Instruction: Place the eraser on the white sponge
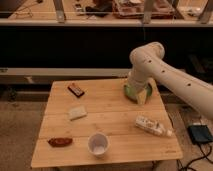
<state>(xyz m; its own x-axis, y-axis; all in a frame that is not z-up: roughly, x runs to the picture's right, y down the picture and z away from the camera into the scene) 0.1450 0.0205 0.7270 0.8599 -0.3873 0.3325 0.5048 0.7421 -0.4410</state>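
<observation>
Cup (98, 144) nearest; arm (167, 72) bends down, pincer (138, 96) at table (115, 116) far R edge (grip: can't tell).

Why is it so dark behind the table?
Camera view: warm light falls mainly on the table, while the panel behind it is unlit; shadows beside the cup and white sponge are soft; the gripper hangs over the table's far right part.
</observation>
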